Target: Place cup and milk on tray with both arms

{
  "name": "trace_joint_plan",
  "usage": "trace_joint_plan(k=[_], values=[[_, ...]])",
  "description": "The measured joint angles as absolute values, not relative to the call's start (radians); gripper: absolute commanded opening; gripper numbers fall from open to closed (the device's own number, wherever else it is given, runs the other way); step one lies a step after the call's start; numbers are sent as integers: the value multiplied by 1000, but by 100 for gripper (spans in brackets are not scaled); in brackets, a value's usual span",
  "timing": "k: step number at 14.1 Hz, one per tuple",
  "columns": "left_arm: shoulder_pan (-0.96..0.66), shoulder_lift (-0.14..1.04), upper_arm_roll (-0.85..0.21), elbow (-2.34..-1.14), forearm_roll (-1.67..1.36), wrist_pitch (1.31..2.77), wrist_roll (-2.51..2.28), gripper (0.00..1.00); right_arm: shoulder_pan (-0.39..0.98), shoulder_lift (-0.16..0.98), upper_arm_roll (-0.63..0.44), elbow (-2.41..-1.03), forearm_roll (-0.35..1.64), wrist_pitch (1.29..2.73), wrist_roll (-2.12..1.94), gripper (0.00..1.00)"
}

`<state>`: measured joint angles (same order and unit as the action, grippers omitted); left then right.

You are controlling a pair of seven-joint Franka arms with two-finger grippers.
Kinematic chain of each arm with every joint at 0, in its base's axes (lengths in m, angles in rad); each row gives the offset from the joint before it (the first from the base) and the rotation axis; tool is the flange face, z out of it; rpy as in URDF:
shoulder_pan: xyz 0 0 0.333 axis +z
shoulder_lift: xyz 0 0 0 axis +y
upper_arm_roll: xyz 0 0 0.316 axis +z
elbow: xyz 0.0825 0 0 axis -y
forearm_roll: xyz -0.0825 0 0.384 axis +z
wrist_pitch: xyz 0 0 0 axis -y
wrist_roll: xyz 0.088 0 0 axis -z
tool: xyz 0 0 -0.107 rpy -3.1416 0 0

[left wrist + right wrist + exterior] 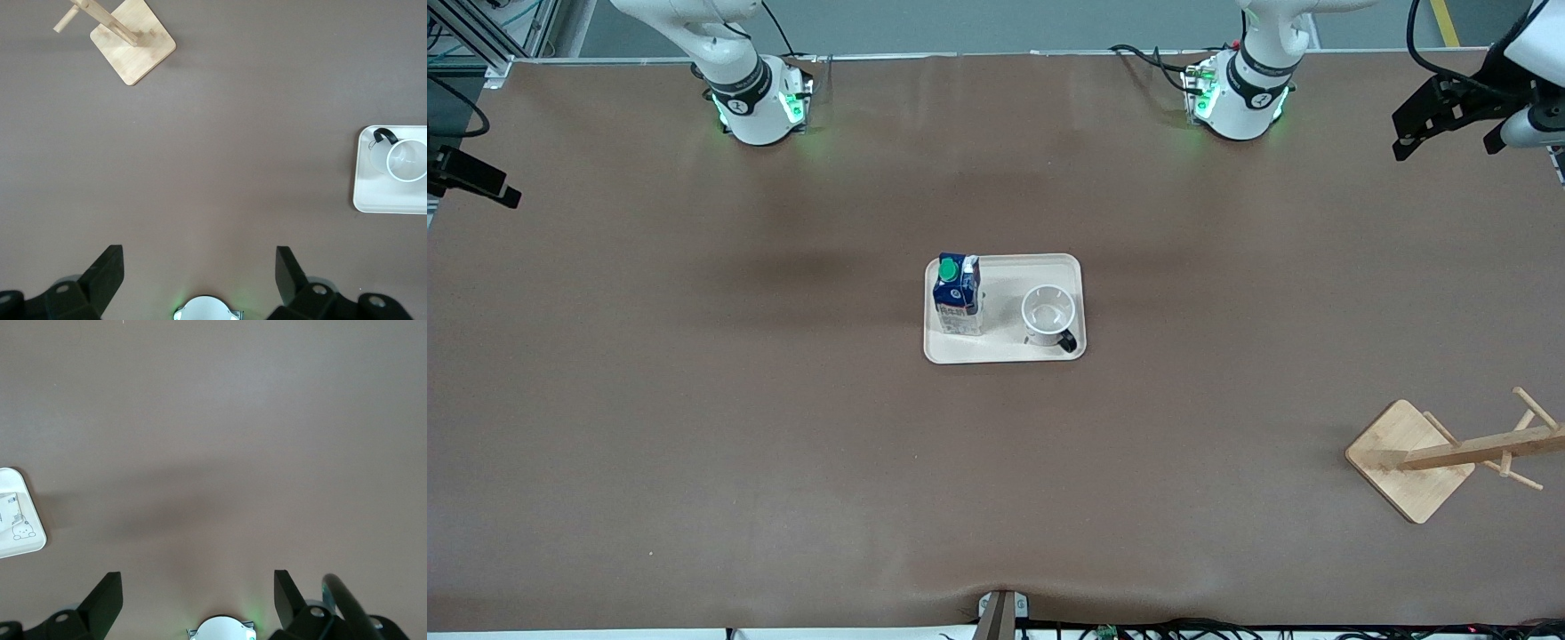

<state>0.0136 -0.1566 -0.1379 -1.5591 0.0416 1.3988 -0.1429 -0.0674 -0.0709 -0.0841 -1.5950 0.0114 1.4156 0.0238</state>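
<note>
On tray (1005, 354): milk (958, 294), cup (1048, 313) | rack (1414, 458) near left arm's end | both claws apart, empty

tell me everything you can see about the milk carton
The milk carton is a small gable-top box, dark blue above, pale below, with a round green screw cap. It looks like coated card. It stands upright on the cream tray, in the middle of the table, beside the cup without touching it. Nothing grips it.
</note>
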Motion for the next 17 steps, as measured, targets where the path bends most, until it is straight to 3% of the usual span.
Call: trace_joint_plan(k=[17], values=[[62, -104, -128, -1576, -1, 1484, -71, 100, -72, -66, -94, -1590, 10, 1416, -95, 100]])
